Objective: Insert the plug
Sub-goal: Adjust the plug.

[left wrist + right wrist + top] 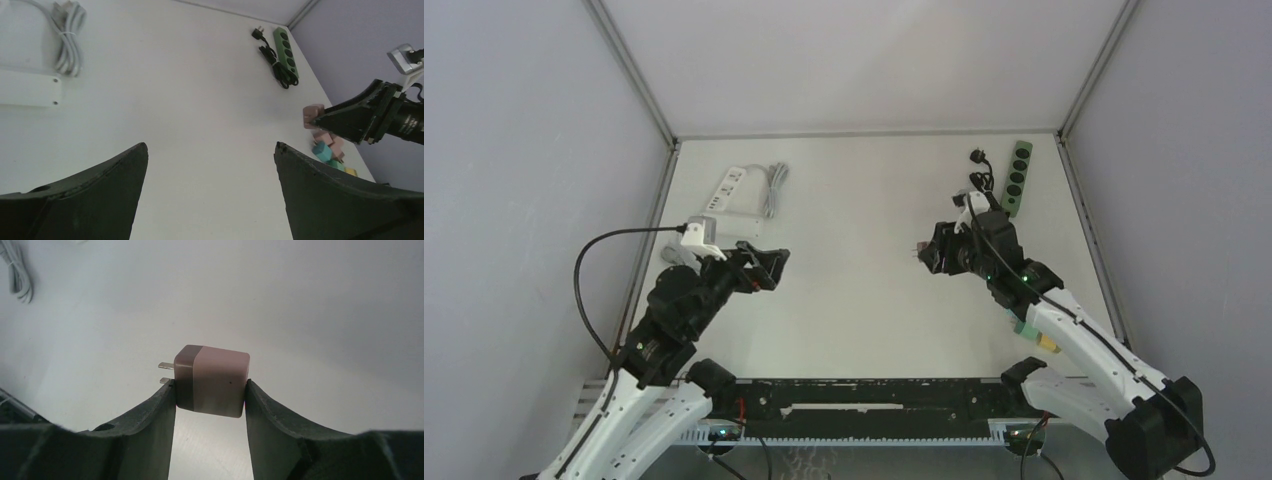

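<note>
The plug (212, 380), a pinkish block with a brown band and two metal prongs pointing left, is clamped between my right gripper's (210, 385) fingers, held above the table right of centre (921, 252). It shows from the left wrist view too, as the plug (313, 115). A white power strip (729, 188) lies at the back left, a green power strip (1019, 178) at the back right. My left gripper (210, 145) hangs wide open over bare table at the left (769, 265), holding nothing.
A coiled white cable (774, 185) lies beside the white strip (27, 89). A black cord (270, 55) is bundled next to the green strip (286, 47). Small coloured blocks (327, 147) sit near the right arm. Grey walls enclose the table on three sides.
</note>
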Controlling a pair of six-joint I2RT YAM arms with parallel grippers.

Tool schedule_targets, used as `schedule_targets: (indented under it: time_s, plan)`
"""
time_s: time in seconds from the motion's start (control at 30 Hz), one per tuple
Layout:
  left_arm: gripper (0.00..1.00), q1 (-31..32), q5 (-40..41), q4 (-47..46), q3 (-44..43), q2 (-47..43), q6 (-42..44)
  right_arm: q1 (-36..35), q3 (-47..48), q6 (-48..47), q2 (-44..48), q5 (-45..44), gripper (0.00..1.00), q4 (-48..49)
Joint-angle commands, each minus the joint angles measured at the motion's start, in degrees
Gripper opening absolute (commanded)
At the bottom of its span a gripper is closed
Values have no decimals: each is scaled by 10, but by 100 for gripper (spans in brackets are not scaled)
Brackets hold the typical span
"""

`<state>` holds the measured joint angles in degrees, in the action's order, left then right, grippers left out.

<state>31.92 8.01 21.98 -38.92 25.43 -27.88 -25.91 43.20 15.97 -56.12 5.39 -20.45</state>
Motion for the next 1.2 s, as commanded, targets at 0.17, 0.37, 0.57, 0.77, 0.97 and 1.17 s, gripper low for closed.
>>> schedule_targets:
  time_s: [0.17,0.37,0.57,0.77,0.97,1.17]
  plan:
    - [100,2,-147,-86,-14,85,-87,-112,-54,-13,51,-54,47,146]
    - [100,11,-202,-169,-6,151,-123,-190,-60,-40,43,-105,47,187]
    - [100,32,-229,-219,-18,220,-122,-249,-71,-63,41,-126,47,228]
    - [91,54,-273,-260,-44,292,-117,-285,-82,-89,47,-119,47,255]
    - [86,82,-306,-289,-60,336,-115,-303,-88,-106,51,-114,47,274]
    - [74,93,-331,-289,-75,371,-109,-311,-91,-111,52,-108,47,287]
